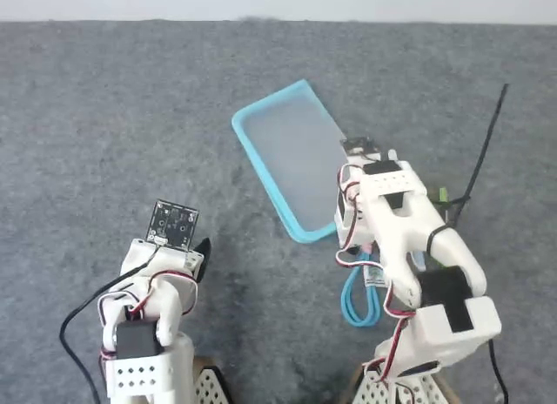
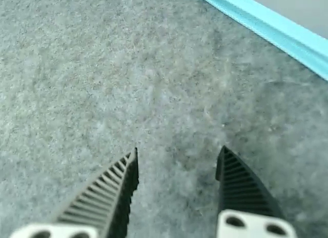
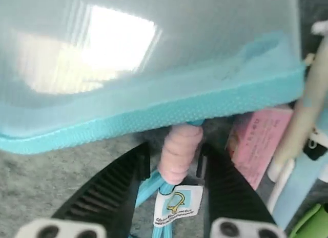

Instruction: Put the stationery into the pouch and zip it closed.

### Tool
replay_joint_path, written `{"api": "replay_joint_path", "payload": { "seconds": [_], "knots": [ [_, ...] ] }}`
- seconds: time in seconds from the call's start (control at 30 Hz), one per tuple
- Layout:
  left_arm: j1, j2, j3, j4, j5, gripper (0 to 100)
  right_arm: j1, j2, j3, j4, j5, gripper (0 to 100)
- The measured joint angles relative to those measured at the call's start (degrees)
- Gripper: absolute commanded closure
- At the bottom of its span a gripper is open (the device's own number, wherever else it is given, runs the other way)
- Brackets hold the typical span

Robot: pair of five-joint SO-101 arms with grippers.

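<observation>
The right jaws stand narrowly apart around a pink tab (image 3: 179, 151) at the pouch's (image 3: 154, 68) blue edge, not clearly gripping it, while the left jaws gape over bare worktop (image 2: 102, 68), holding nothing. Should the right pair catch the blue cord (image 3: 149, 187) too, a pull would likely drag the whole pouch. The pouch lies flat, frosted and blue-rimmed, with a pink packet (image 3: 256, 140) and white pen (image 3: 300, 120) just beside it, outside.

Mat (image 1: 130, 117) passable — pouch (image 1: 291, 156) rightward
</observation>
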Motion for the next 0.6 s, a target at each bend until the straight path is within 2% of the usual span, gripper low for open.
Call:
{"api": "replay_joint_path", "payload": {
  "seconds": [0.07,0.23,0.37,0.5,0.6],
  "knots": [
    [0.0,0.0,0.0,0.0,0.0,76,-0.18,0.26,0.0,0.0,0.0,83.5],
    [0.0,0.0,0.0,0.0,0.0,76,0.26,0.26,-0.18,0.0,0.0,95.2],
    [0.0,0.0,0.0,0.0,0.0,76,0.79,0.35,-1.23,0.0,0.0,93.6],
    [0.0,0.0,0.0,0.0,0.0,76,2.02,0.35,-1.41,-0.44,0.0,99.6],
    [0.0,0.0,0.0,0.0,0.0,76,2.99,0.44,-1.41,-1.76,0.0,96.0]
  ]
}}
